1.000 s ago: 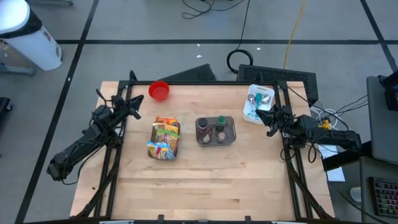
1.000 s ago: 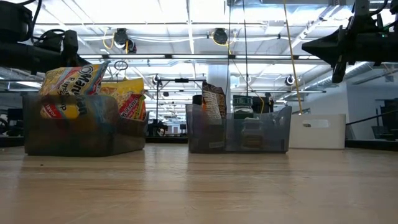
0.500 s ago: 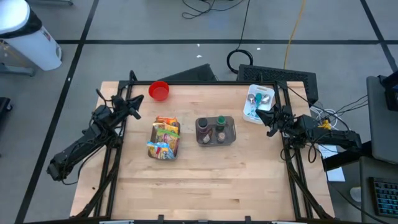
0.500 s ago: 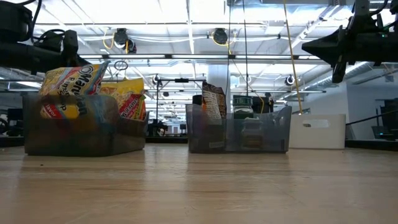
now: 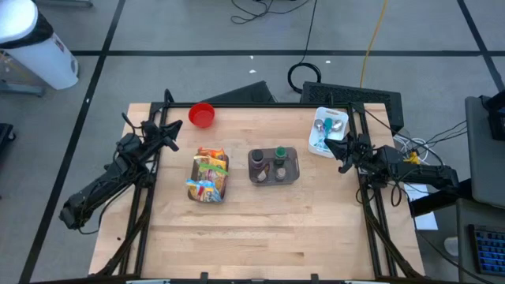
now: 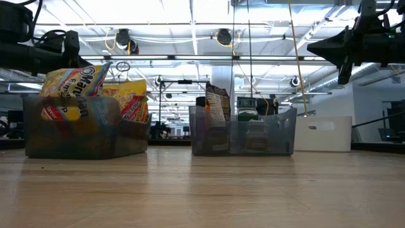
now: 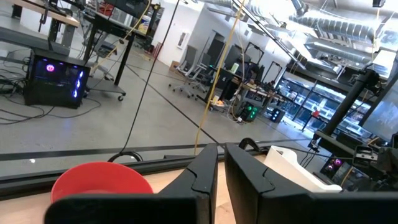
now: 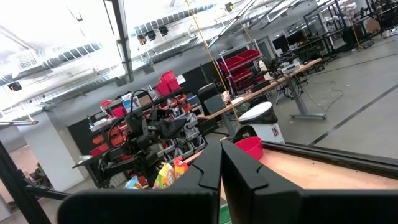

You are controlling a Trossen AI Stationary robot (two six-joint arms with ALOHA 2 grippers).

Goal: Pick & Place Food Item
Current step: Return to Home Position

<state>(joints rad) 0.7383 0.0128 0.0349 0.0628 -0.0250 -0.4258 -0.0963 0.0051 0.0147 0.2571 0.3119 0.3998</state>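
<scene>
High view: the spice bottle [image 5: 258,163] stands in the grey bin [image 5: 298,167] mid-table, with the white bin [image 5: 331,111] beyond it to the right. The left gripper [image 5: 175,125] hangs left of the grey bin and the right gripper [image 5: 341,150] right of it, both well apart from it.

Low view: a snack bin [image 6: 82,136] stands left of the grey bin.

Wrist views: left fingers [image 7: 205,177] and right fingers [image 8: 208,171] are drawn together, gripping nothing.

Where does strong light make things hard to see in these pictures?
Low view: the ceiling lights face the camera, so the bin of snack packets looks backlit. Right wrist view: the ceiling is washed out white. High view: the table is evenly lit, without glare.
</scene>
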